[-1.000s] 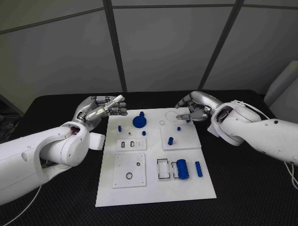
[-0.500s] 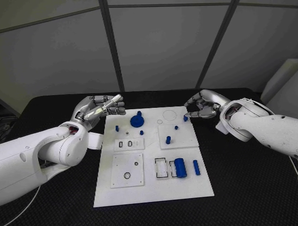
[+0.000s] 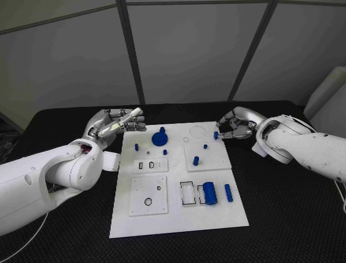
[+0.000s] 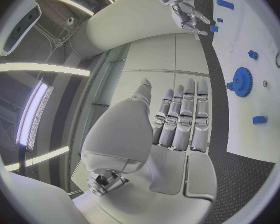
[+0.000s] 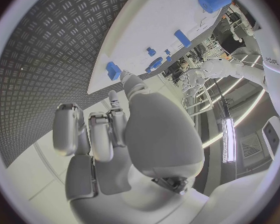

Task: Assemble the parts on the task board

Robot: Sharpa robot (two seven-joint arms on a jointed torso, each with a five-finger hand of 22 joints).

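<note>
Left hand (image 3: 116, 124) hovers over the bench (image 3: 70, 123) just off the task board's (image 3: 181, 222) far left corner; fingers straight and close together, nothing in them, so free and open. It touches no part.

On the board, left to right: small peg (image 3: 136, 147) near the left edge, blue gear (image 3: 160, 137) standing at the far middle, a short peg (image 3: 164, 152) just in front of it, upright peg (image 3: 196, 160) on the right-hand square plate. Nearer row: black ring (image 3: 148, 201) on the left plate, empty rectangular slots, blue cylinder (image 3: 210, 193) lying in its tray, narrow blue bar (image 3: 228, 192) beside it toward the right edge.

Right hand (image 3: 235, 127) sits at the board's far right edge, fingers curled inward; a small blue piece (image 3: 215, 135) lies at its fingertips. Right wrist view shows the same piece (image 5: 113, 70) at the thumb tip, over the board's edge. Looks like a pinch, but contact is too small to confirm: cannot tell if held or just touched.

Step, as judged: picking up or carrying that small piece at the far right, most parts not yet seated. Next move calls for a firm pinch, a lift straight up, then travel inward to its socket.

Room: open bench on both flanks and in front. Piece sits at the board's edge, so a slip would drop it onto the bench. Gear and pegs crowd the far middle; keep the path high
</note>
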